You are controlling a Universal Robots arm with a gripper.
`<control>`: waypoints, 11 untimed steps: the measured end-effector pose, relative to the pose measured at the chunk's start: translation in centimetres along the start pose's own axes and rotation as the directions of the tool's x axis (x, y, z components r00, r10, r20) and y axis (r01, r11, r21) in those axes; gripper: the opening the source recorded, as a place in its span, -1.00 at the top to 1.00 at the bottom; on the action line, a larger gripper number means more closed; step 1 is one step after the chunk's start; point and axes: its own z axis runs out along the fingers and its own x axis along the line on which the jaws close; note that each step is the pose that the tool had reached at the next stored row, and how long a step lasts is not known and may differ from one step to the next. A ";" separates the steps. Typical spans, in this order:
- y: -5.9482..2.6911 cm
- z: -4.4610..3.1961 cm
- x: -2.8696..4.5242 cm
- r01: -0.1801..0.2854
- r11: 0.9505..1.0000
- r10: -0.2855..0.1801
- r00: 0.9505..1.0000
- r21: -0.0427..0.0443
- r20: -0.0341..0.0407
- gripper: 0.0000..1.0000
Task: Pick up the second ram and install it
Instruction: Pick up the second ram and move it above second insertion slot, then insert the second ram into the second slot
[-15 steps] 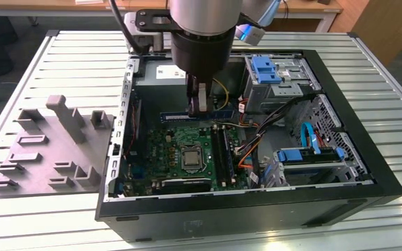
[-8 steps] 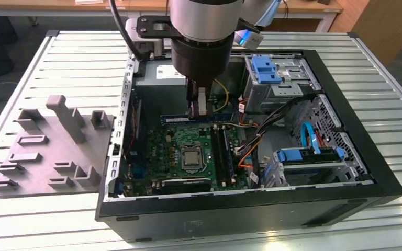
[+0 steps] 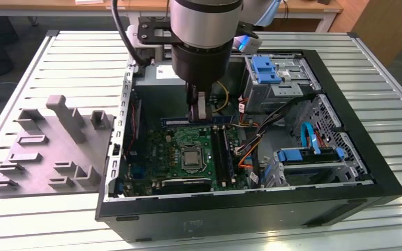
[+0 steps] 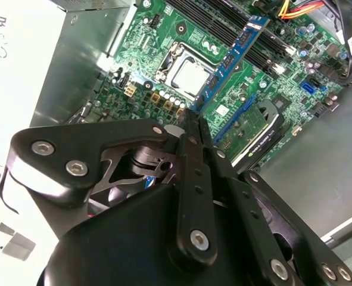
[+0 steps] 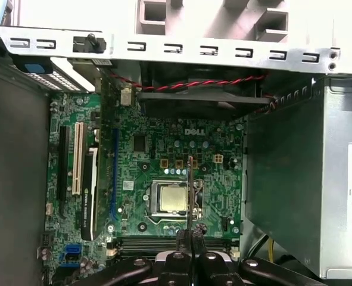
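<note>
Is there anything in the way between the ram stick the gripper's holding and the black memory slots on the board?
Nothing visible does. The gripper holds the second ram in open air above the green board, and nothing lies across the black slots, though the stick lies crosswise to them.

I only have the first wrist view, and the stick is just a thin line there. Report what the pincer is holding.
Observer: In the second wrist view the pincer is shut on the second ram. Its dark-blue face and a pale label are visible.
Operator: Tell me where it sits relative to the board.
Observer: In the exterior view it hangs level above the green board. It lies crosswise to the black slots and is not seated in one.
</note>
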 end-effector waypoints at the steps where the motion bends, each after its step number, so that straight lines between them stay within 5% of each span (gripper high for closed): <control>1: 0.00 0.08 0.00 0.000 1.000 0.000 1.000 0.000 0.000 0.75; 11: -0.01 0.18 0.01 0.000 1.000 0.000 1.000 0.000 0.000 0.75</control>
